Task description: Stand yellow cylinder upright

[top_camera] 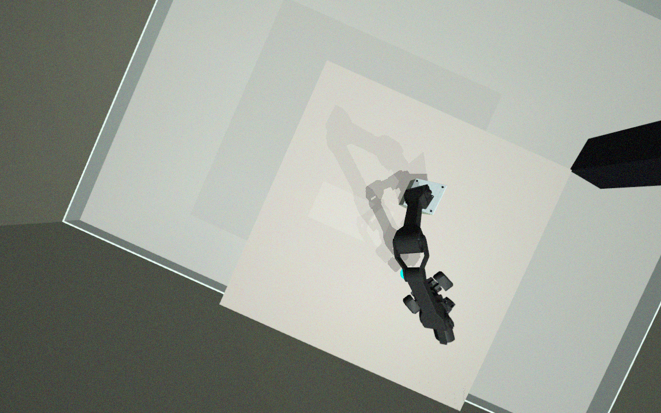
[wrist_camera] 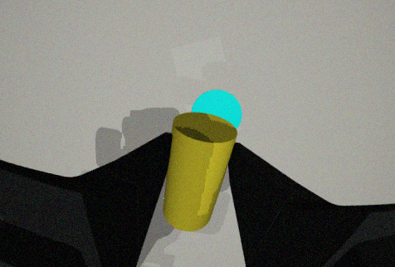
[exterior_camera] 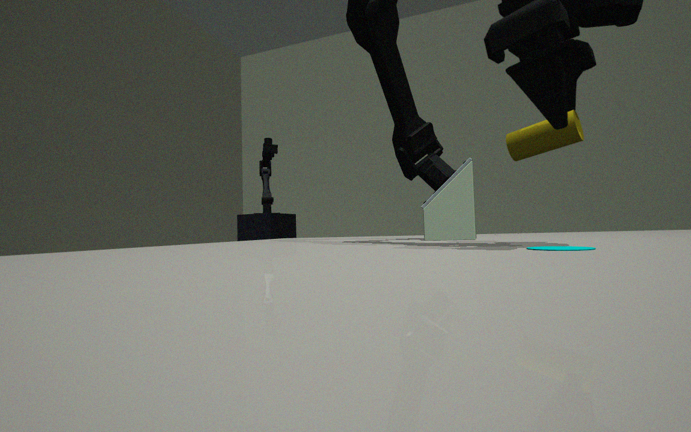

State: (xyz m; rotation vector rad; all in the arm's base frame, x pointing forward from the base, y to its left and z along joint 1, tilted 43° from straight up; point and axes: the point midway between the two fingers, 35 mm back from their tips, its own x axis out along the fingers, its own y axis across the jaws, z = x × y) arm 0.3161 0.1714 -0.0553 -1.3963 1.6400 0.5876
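While the gripper [exterior_camera: 561,120] clamps the yellow cylinder [exterior_camera: 543,136] near one end, it hangs nearly level (slightly tilted) high above the table [exterior_camera: 283,333], over the cyan circle [exterior_camera: 560,248].
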